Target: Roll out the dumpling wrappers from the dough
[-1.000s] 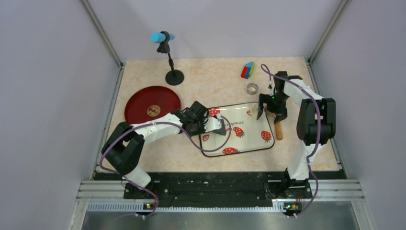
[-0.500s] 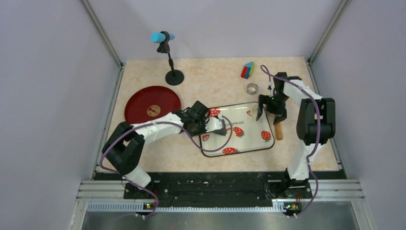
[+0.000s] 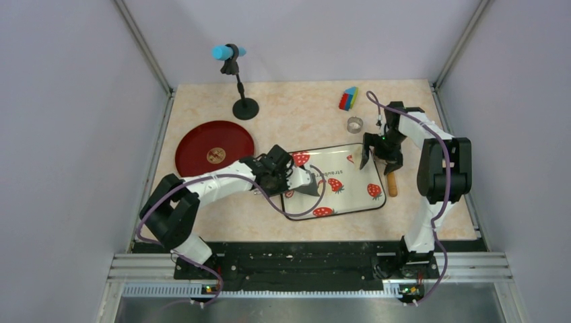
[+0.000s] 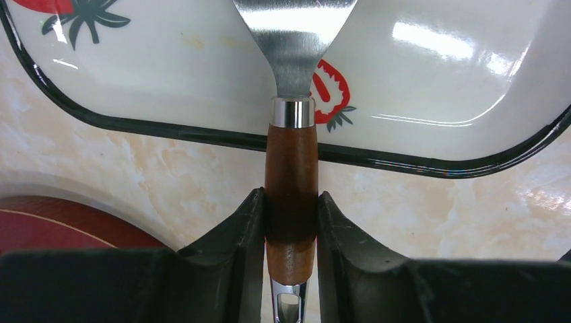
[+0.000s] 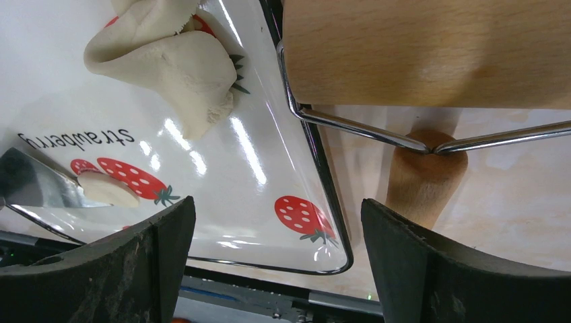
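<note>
Left gripper (image 4: 289, 202) clamps the spatula (image 4: 293, 40) by its wooden handle, blade over the tray (image 5: 222, 202), tip touching a wrapper (image 5: 108, 190). The wrapper looks thin, limp and easily torn, so it is best lifted from beneath. Folded dough (image 5: 175, 64) lies farther right. Right gripper (image 5: 276, 229) gapes wide and empty above the pin (image 5: 431, 50).

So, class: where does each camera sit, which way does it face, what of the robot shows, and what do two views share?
Top external: above and behind the arms, looking down at the table; both arms show.
Left wrist: looks along the left end effector, shut on the spatula, toward the tray.
Right wrist: looks down past the open right end effector at the dough and rolling pin.
Shared: both wrist views show tray and spatula.
</note>
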Controlling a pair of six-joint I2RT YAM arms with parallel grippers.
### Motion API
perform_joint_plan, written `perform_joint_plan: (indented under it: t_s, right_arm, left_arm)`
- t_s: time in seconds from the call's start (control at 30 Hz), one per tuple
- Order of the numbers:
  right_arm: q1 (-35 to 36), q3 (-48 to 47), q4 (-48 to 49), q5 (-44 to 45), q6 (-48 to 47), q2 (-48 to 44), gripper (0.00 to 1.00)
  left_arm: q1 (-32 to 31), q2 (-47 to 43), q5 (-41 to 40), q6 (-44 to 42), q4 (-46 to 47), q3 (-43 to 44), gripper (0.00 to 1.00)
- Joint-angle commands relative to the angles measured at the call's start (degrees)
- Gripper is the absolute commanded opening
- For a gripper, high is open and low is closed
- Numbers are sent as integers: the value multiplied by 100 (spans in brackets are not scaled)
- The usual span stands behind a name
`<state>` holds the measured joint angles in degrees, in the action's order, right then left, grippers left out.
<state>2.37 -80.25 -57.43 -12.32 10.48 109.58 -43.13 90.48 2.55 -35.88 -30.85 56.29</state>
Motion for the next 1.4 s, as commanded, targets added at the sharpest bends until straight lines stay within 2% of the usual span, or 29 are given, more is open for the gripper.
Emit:
perform_joint_plan:
  t_s: [0.0,0.47,0.87,1.37]
  right_arm:
    - [-24,0,91,-94,-71,70,90]
    - [-18,-11,95,-150,-79,72,90]
    - [-16,-17,99,-183,-81,81,90]
    - [-16,-32,100,-234,-96,67,90]
  left_arm:
    - [-42,-175,207,95,-210,56,0]
    - [-42,544,22,429,-571,908,0]
    - [-61,750,246,530,-650,1200,0]
    - [-116,641,19,-287,-718,965,0]
